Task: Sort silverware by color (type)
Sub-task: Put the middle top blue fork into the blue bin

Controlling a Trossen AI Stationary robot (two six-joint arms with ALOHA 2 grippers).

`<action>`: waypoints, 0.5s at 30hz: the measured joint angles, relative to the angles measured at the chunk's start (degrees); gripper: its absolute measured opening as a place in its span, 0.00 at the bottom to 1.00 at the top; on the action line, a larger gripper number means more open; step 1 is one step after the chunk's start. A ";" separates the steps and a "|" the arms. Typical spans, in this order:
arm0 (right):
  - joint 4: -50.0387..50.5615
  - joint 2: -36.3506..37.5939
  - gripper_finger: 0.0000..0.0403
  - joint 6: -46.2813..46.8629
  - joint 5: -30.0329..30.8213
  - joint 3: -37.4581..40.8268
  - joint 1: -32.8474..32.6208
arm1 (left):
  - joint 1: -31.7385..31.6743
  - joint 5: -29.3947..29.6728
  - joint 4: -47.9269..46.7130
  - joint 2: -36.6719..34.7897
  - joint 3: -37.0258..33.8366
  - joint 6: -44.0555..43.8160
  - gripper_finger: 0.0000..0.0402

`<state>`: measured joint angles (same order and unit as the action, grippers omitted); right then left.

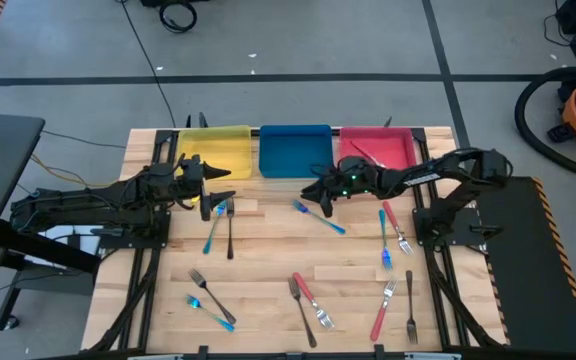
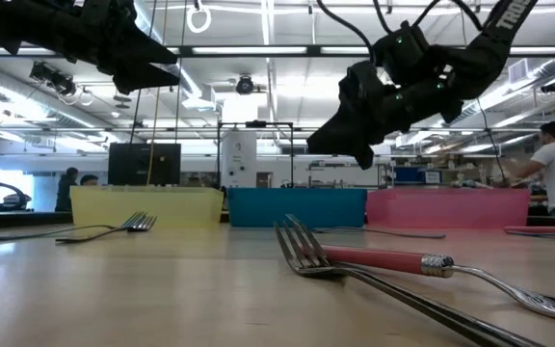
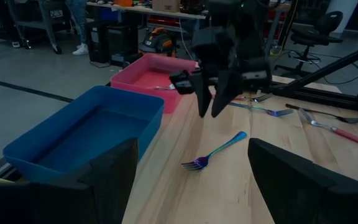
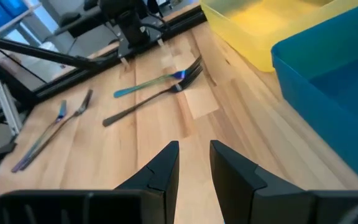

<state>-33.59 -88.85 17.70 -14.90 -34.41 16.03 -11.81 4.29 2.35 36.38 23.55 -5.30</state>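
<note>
Blue-handled fork [image 1: 320,217] lies at frame centre below the right gripper [image 1: 320,192], its fingers narrowly parted and empty; an off-centre descent could skid it away.

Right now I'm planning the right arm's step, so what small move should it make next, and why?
Probably lower the right gripper onto the blue fork lying just beside it in front of the blue bin. Its jaws stand slightly apart and hold nothing, it hangs above the table, and that fork is the nearest piece. The left gripper waits open by the yellow bin.
</note>
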 joint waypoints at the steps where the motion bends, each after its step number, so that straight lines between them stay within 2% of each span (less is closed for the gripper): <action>1: -0.60 -0.64 0.25 -0.09 0.00 0.00 0.02 | -0.01 0.00 0.00 0.00 0.00 0.02 0.76; 15: -4.78 -3.95 0.25 -1.23 0.45 -0.02 -0.58 | -0.01 0.00 -0.98 0.40 0.02 0.09 0.76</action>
<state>-38.38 -92.79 16.47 -14.45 -34.44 15.46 -11.82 4.29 1.37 36.78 23.57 -5.21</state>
